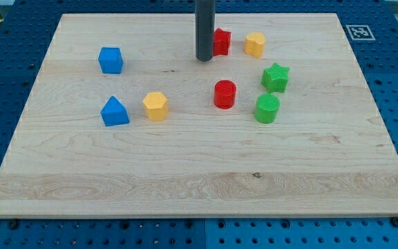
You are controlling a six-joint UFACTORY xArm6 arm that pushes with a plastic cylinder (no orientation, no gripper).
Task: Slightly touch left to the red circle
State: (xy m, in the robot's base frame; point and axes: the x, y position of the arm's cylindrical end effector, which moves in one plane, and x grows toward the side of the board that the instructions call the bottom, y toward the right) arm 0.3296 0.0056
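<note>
The red circle (224, 93) is a short red cylinder near the board's middle. My tip (204, 59) is at the end of the dark rod that comes down from the view's top. The tip stands above and slightly left of the red circle, apart from it. Right next to the rod's right side lies a second red block (221, 41), partly hidden by the rod; its shape is unclear.
A yellow heart (255, 44) lies right of the hidden red block. A green star (276, 77) and a green circle (267, 108) lie right of the red circle. A blue cube (110, 60), a blue triangle (114, 111) and a yellow hexagon (155, 106) lie at the left. The wooden board (199, 187) is rimmed by blue pegboard.
</note>
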